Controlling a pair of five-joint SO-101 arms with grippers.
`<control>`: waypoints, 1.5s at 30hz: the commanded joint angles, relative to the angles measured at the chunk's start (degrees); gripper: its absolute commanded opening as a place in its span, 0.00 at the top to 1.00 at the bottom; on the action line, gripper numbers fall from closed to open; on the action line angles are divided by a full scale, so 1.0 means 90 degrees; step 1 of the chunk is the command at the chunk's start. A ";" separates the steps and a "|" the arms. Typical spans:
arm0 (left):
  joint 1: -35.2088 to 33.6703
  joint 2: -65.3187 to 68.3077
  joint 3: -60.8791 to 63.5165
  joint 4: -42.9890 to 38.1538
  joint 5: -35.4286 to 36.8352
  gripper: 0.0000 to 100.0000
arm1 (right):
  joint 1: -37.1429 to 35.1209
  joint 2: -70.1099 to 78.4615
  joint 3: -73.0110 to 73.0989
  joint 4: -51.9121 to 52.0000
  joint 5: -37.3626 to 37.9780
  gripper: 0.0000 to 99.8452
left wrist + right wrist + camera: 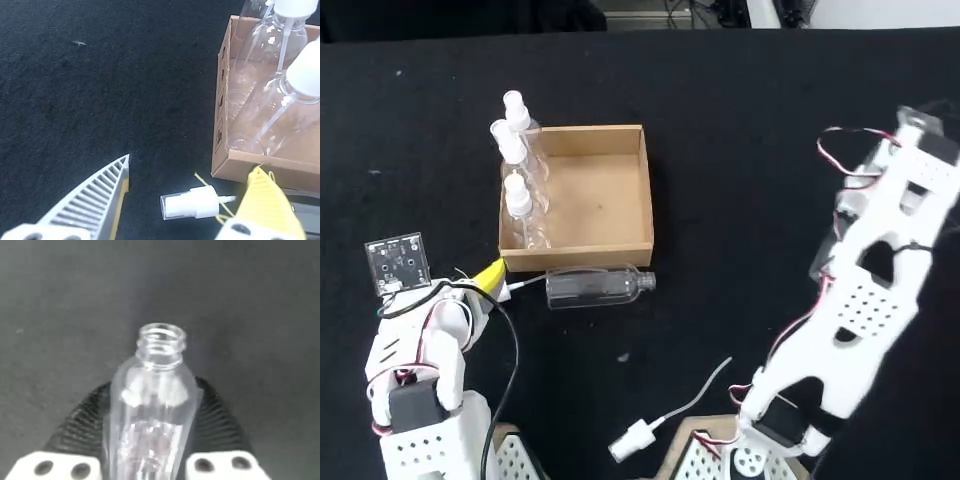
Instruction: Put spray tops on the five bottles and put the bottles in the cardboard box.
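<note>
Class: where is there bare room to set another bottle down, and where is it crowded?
Free: the cardboard box floor between three capped bottles and right wall; the table right of the box. Crowded: the box's left wall and front-left corner, with left end effector, spray top and lying bottle.

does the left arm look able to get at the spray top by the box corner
Likely yes: the top lies on bare table between its open jaws, nothing over it, box just beside.

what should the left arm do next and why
Probably close the left gripper on the spray top: it lies loose on the table between the open jaws. The right gripper holds a bottle whose neck is bare, so a top is needed there.
</note>
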 commanded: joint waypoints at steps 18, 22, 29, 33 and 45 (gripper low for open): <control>-0.0063 -0.0039 -0.1294 0.0322 -0.0391 0.75 | -0.0264 -0.2691 0.0317 0.1114 0.1221 0.99; -0.0054 -0.0039 -0.1431 0.0352 -0.0762 0.75 | -0.0400 -0.3785 0.1519 0.0967 0.1221 0.99; -0.0073 0.0420 -0.1294 0.0400 -0.1328 0.75 | -0.0557 -0.5534 0.3668 -0.0127 0.1221 0.99; -0.0063 0.1455 -0.1988 0.0703 -0.1358 0.75 | -0.0625 -0.6120 0.4576 -0.0527 0.1211 0.99; 0.2945 0.3917 -0.5026 0.3272 -0.3487 0.75 | 0.0479 -0.6442 0.4899 -0.1084 0.1289 0.99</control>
